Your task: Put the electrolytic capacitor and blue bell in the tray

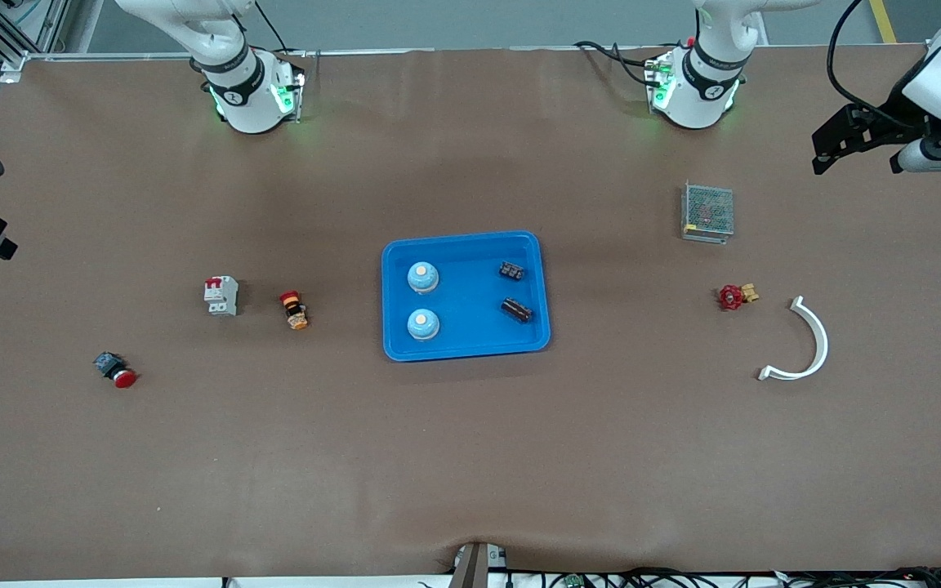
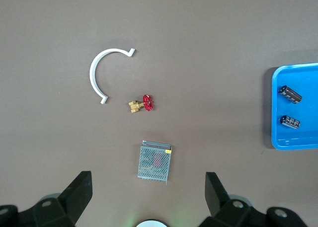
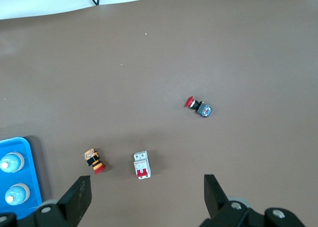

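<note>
A: Status on the shallow bright-blue rectangular plastic tray (image 1: 466,245)?
B: Mid-table. Two pale-blue dome bells (image 1: 422,278) inside on the right arm's side, two dark cylindrical electrolytic capacitors (image 1: 517,309) on the left arm's side. All apart.
A: Grippers?
B: Left gripper (image 2: 148,196) up over the table's left-arm end, fingers spread wide, nothing between them. Right gripper (image 3: 147,193) over the right-arm end, same, fingers apart and empty.
A: Other stuff?
B: Left-arm end: grey metal mesh box (image 1: 707,211), red-handled brass valve (image 1: 736,296), white curved plastic clip (image 1: 804,345). Right-arm end: white circuit breaker w/ red switches (image 1: 221,296), orange-and-red push button (image 1: 294,310), red mushroom button (image 1: 115,369) nearest the front cam.
</note>
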{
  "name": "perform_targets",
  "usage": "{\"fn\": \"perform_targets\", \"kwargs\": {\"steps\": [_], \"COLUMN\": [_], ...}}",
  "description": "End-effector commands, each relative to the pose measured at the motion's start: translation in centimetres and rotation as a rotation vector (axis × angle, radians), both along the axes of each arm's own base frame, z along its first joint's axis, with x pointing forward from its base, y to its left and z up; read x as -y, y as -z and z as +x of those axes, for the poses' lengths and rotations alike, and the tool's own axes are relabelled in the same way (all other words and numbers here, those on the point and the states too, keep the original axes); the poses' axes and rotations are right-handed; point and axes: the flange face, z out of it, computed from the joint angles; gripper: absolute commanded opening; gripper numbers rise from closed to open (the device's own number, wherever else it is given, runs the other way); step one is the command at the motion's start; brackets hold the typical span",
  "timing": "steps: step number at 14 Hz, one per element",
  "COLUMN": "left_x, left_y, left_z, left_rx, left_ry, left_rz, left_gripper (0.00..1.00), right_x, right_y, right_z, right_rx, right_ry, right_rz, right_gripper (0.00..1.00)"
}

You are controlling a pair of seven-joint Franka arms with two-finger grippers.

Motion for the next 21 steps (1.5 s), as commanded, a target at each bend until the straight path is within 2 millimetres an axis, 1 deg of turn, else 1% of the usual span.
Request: {"fn": "perform_targets", "kwargs": {"steps": [1,2,3,4,5,6,7,8,10,14,16,17,18,20,21], "left_x": [-0.7,-0.7,-0.9,-1.1,-1.1,-1.2,-1.2,-1.3,-1.2,-1.8,-1.7,-1.8,-1.8,-3.2,-3.3], "left_y": [-0.4,-0.5,0.1,0.0,0.3,0.2,0.2,0.2,0.8,0.9,1.4,1.0,0.7,0.7,0.6], "left_z": [0.0,0.1,0.6,0.9,1.6,2.1,2.2,2.4,2.8,2.6,1.7,1.2,1.0,1.2,1.1], "left_rx": [0.011,0.014,0.003,0.006,0.0,0.002,-0.001,0.001,-0.011,-0.027,-0.063,-0.051,-0.044,-0.039,-0.036], "left_ry": [0.026,0.036,0.041,0.038,0.036,0.035,0.035,0.036,0.043,0.027,0.038,0.033,0.03,-0.002,-0.008], "left_rz": [-0.011,-0.009,-0.009,-0.01,-0.01,-0.01,-0.005,0.021,0.043,0.044,0.048,0.046,0.044,0.029,0.026], "left_gripper": [1.0,1.0,1.0,1.0,1.0,1.0,1.0,1.0,1.0,1.0,1.0,1.0,1.0,1.0,1.0], "right_x": [0.7,0.6,0.5,0.7,0.6,0.3,0.3,0.1,-0.1,-0.6,-0.6,-0.6,-0.7,-1.0,-1.1], "right_y": [-0.7,-0.7,-0.7,-0.5,-0.1,0.4,0.9,0.4,0.6,0.6,0.5,0.5,0.5,0.5,0.5], "right_z": [0.2,0.3,0.3,0.2,0.1,-0.3,-0.2,-0.2,-0.2,-0.1,-0.1,-0.1,-0.1,0.0,-0.1], "right_rx": [0.006,0.006,0.007,-0.004,-0.03,-0.084,-0.126,-0.137,-0.148,-0.148,-0.146,-0.146,-0.146,-0.146,-0.145], "right_ry": [0.024,0.021,0.025,0.02,0.015,0.011,0.009,0.002,-0.036,-0.052,-0.079,-0.08,-0.082,-0.088,-0.083], "right_rz": [0.003,0.003,0.011,0.007,0.006,0.013,0.018,0.019,0.015,0.014,0.013,0.013,0.013,0.012,0.013], "right_gripper": [1.0,1.0,1.0,1.0,1.0,1.0,1.0,1.0,1.0,1.0,1.0,1.0,1.0,1.0,1.0]}}
